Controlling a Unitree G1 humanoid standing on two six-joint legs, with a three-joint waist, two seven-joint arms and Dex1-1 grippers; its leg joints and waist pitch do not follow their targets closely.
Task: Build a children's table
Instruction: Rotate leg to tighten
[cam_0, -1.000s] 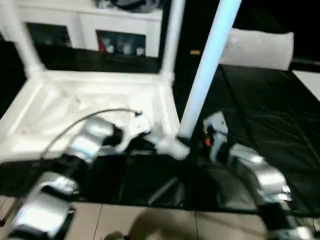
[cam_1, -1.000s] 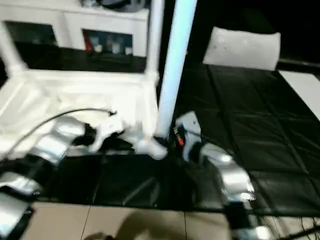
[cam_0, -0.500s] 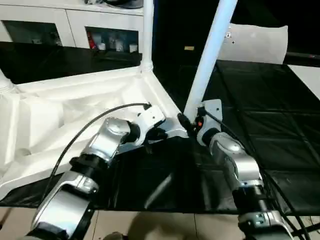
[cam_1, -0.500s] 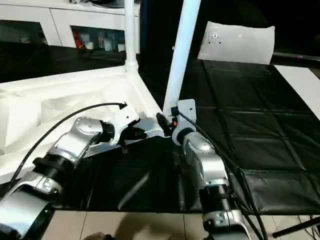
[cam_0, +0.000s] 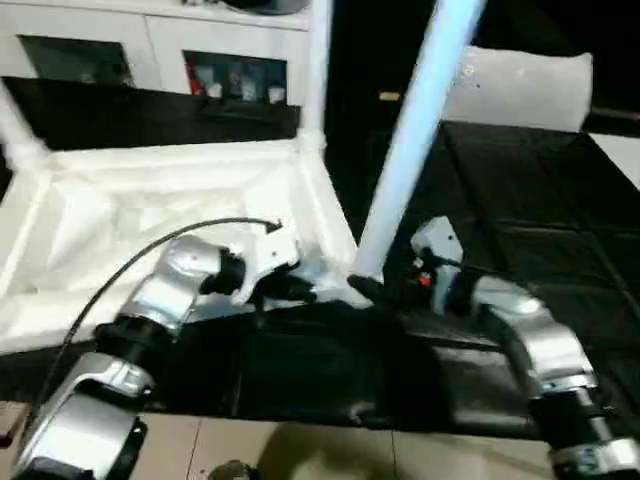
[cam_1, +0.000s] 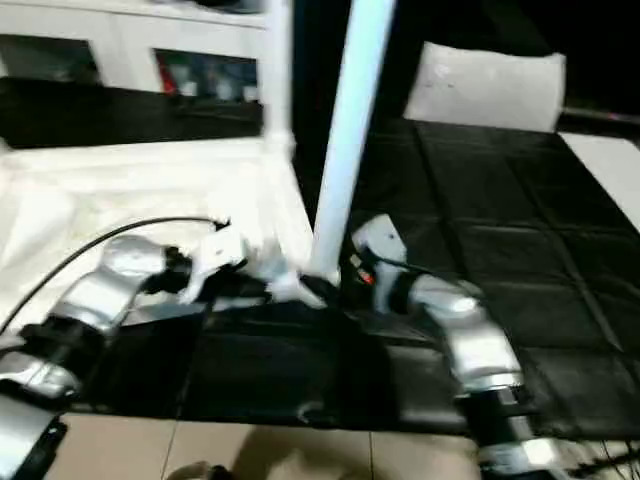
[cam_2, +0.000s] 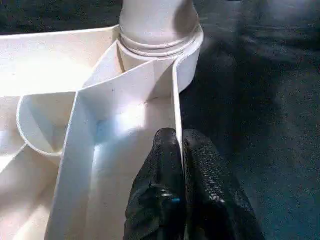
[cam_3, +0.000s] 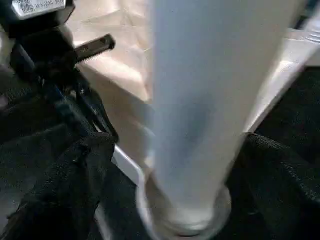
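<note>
The children's table's tabletop lies upside down, ribbed underside up, on a black quilted mat, taking the left half of the head views. One tabletop; three legs can be counted standing in its corner sockets.

Nearest, at the corner closest to the robot, the first leg rises tilted out of its round socket. The right claw sits around the foot of this leg, its two black fingers spread wide, one on each side of the tube with a gap between finger and tube; whether either pad touches it, I cannot tell. Just beside that corner, the left claw has its two fingers pressed together on the thin upright side wall of the tabletop, one finger inside the rim and one outside, pinching it. A black cable arcs over the left forearm.

Farther back, a second leg stands upright in the far right corner socket, and a third leg leans at the far left corner.

Beyond the tabletop stands one white cabinet with glass doors, small coloured things behind the glass. To the far right, a white pillow-like thing lies at the mat's far edge.
</note>
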